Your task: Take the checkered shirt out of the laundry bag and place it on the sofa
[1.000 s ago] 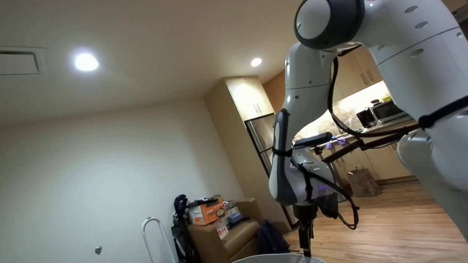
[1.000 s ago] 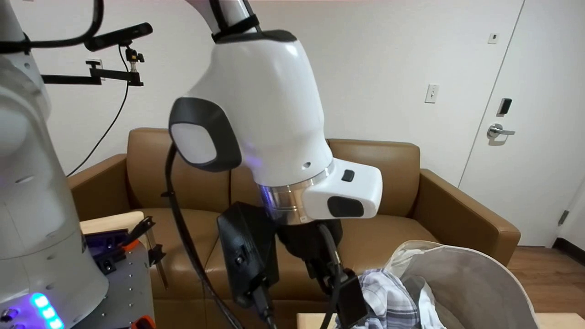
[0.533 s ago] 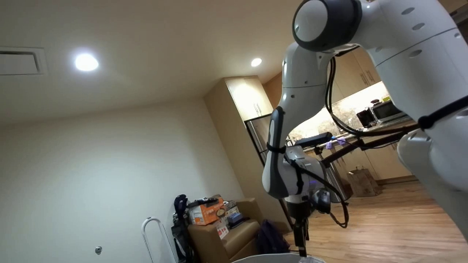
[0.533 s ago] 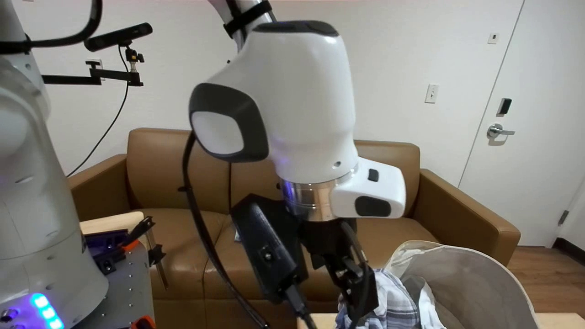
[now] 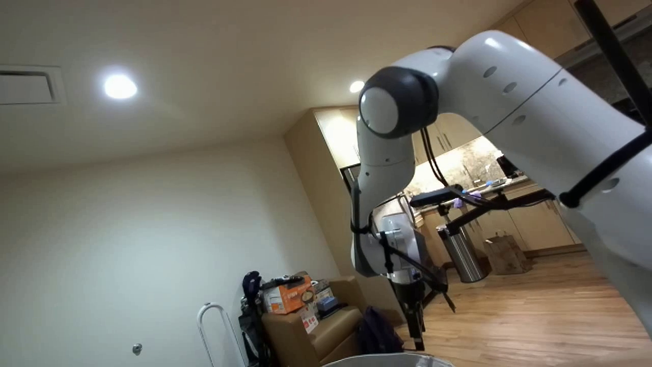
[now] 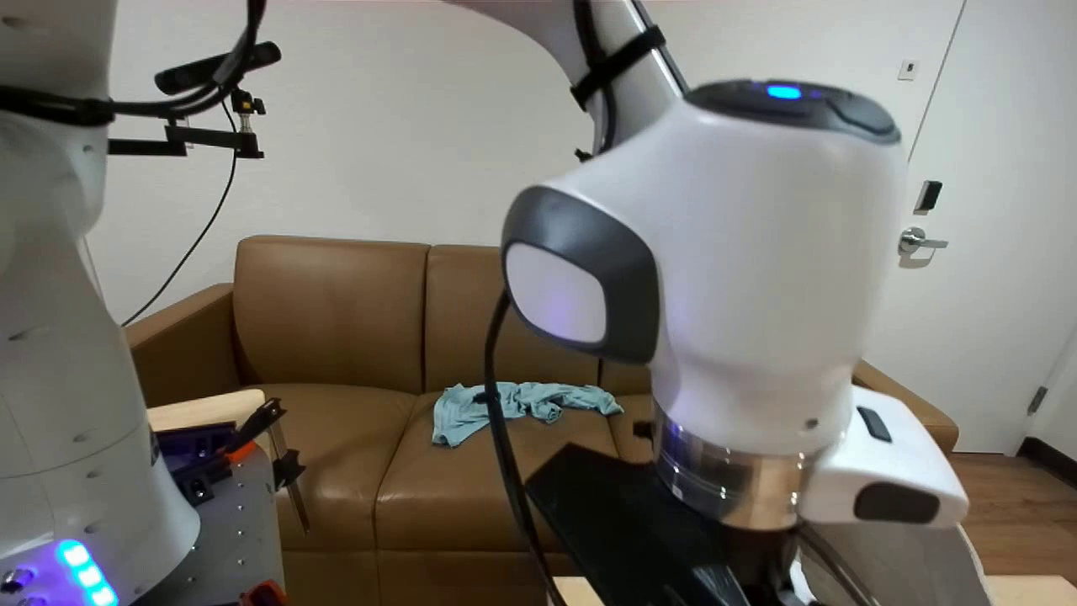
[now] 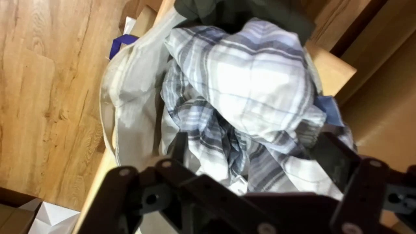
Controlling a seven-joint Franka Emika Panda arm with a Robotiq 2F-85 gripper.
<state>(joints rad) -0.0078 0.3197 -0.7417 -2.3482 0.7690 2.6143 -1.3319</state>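
The checkered shirt (image 7: pixel 256 78), white, grey and blue, lies bunched on top of the laundry bag (image 7: pixel 133 113) in the wrist view. The pale bag's rim shows in both exterior views (image 5: pixel 387 360) (image 6: pixel 913 560); the arm hides the shirt there. My gripper (image 7: pixel 258 148) is open, its fingers wide apart on both sides of the shirt's lower folds, which show between them. I cannot tell whether they touch the cloth. In an exterior view the gripper (image 5: pixel 418 345) points down just above the bag's rim. The brown sofa (image 6: pixel 328 316) stands behind the arm.
A teal cloth (image 6: pixel 522 406) lies on the sofa seat. A dark garment (image 7: pixel 240 13) lies beside the shirt. A wooden surface (image 7: pixel 331 70) runs under the bag. A camera on a black mount (image 6: pixel 219 67) stands near the arm's base. Boxes (image 5: pixel 290 295) sit on brown furniture.
The arm has swung right across the sofa towards the bag in an exterior view, uncovering the teal cloth and covering the shirt there. In an exterior view the gripper has shifted left and slightly up.
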